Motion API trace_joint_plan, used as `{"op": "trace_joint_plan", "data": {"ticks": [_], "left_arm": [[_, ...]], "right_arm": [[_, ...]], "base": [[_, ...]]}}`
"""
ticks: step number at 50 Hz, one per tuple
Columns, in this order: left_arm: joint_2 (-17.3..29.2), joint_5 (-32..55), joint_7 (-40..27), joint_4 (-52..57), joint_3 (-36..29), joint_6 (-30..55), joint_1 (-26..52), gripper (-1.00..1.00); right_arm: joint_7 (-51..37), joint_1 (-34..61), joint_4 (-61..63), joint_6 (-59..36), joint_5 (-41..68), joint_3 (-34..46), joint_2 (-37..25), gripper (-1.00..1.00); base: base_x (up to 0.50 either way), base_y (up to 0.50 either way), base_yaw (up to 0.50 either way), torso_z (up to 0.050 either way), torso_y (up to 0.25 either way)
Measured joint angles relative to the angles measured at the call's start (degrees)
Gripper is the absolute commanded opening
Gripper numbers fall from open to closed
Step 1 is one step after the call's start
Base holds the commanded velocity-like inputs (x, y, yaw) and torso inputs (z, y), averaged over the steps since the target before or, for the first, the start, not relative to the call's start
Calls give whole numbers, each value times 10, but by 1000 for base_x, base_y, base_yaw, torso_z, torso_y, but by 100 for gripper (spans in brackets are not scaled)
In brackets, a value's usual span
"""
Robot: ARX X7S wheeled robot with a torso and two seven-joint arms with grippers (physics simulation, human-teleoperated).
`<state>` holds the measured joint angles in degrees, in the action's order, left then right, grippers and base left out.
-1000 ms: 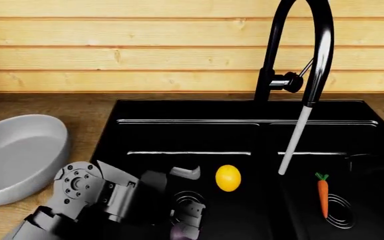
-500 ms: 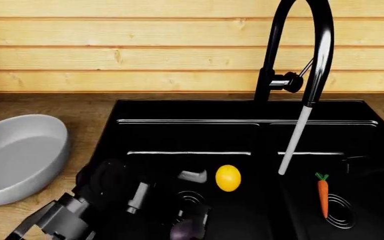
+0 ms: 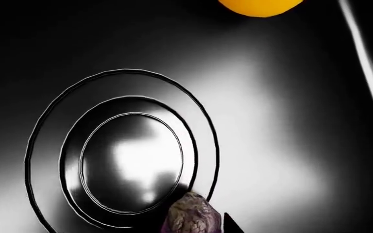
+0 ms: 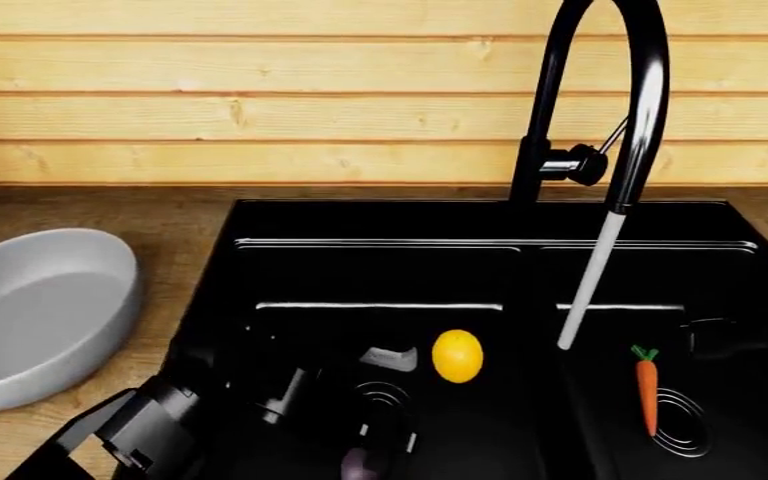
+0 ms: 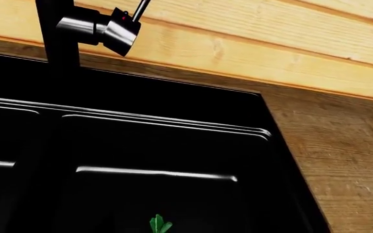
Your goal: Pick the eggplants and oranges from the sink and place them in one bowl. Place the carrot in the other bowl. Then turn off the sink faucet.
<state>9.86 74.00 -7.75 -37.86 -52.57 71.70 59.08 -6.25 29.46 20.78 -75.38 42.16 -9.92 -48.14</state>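
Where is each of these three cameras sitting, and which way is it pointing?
Head view: up on the robot's head, looking down into the sink; the left arm and left hand show.
Left wrist view: near the left hand, facing the basin floor, drain, eggplant; almost no body shows.
Right wrist view: low, facing the faucet and wall; no body shows.
Shared: head and left wrist views both show the orange.

Left arm reaches low, forward; end effector state unclear. Right arm out of view.
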Motion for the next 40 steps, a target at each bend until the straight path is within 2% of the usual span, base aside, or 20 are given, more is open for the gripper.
{"op": "trace_joint_plan", "data": {"ticks": [16, 28, 33, 40], "left_arm": [[10, 7, -42, 35, 2, -7, -8, -100], [62, 32, -123, 153, 43, 8, 10, -100], [88, 55, -163, 211, 67, 14, 16, -100], [120, 90, -209, 282, 99, 20, 24, -100]], "right_arm": [[-4, -5, 10, -4, 10, -12, -3, 100], [-14, 11, 43, -45, 42, -32, -4, 100], [-41, 33, 58, -83, 100, -42, -3, 100], [-141, 66, 49, -112, 259, -40, -14, 100]], "base": [[0, 0, 0, 0, 0], [0, 0, 0, 0, 0], [0, 0, 0, 0, 0], [0, 0, 0, 0, 0]]}}
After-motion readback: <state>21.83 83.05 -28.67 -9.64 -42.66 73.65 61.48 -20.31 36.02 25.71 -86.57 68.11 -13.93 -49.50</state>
